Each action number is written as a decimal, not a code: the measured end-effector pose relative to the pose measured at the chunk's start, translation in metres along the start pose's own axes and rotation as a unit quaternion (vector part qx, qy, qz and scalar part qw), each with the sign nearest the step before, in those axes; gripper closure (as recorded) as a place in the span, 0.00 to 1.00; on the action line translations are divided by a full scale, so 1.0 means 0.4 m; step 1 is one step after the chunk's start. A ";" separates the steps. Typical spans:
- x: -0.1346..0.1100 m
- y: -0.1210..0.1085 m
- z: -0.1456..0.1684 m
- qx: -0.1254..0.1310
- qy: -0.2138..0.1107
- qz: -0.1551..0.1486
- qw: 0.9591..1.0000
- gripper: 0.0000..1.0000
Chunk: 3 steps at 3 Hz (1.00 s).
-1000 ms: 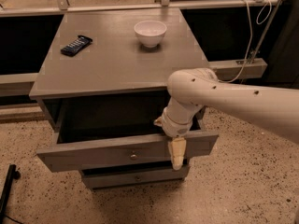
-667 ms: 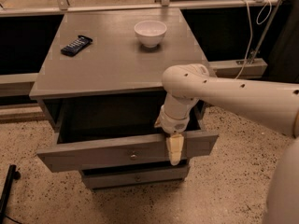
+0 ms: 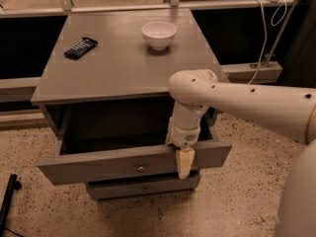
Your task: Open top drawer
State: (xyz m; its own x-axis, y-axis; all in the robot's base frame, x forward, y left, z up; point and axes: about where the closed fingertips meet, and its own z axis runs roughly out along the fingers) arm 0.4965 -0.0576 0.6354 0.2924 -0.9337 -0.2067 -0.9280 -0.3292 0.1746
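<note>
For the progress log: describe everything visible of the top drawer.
The top drawer is grey painted wood, with a wide flat front panel and one small round knob at its centre. It stands pulled well out of the cabinet, its inside dark. The gripper sits over the front panel's upper edge, right of the knob, touching it.

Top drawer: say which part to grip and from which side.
Probably grip the top drawer by its front panel's upper edge, coming from above: the drawer stands pulled out, so that edge is exposed. The round knob offers less. The gripper sits at that edge, right of the knob.
</note>
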 end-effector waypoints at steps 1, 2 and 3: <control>-0.013 0.035 -0.040 0.005 0.017 -0.002 1.000 0.07; -0.033 0.046 -0.094 0.014 0.042 -0.012 0.999 0.00; -0.035 0.018 -0.172 0.042 0.071 -0.021 0.996 0.24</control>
State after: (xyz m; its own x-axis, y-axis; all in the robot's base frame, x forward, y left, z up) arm 0.5015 -0.0567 0.7060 0.3562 -0.9316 -0.0729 -0.9283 -0.3617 0.0861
